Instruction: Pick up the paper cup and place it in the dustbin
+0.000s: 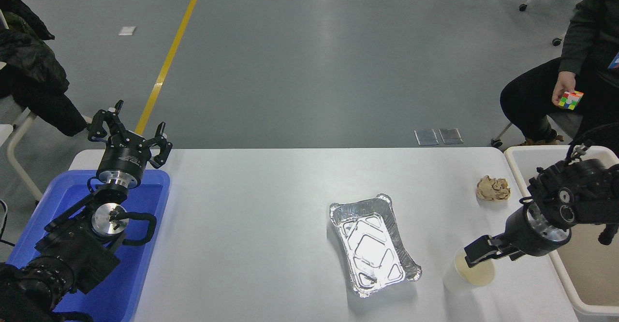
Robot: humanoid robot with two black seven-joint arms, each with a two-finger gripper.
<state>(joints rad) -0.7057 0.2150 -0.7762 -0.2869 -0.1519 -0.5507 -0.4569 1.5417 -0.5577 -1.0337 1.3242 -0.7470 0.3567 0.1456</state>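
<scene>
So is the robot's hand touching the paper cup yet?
Cannot tell. In the head view the right hand overlaps the paper cup's rim, with one finger over its mouth, but from above no plain contact or gap shows.

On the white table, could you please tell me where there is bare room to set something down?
The widest bare patch on the table lies between the blue tray under the parked left gripper and the foil tray. Another runs along the far edge. It is crowded at the right: paper cup under the right gripper, paper ball, dustbin.
</scene>
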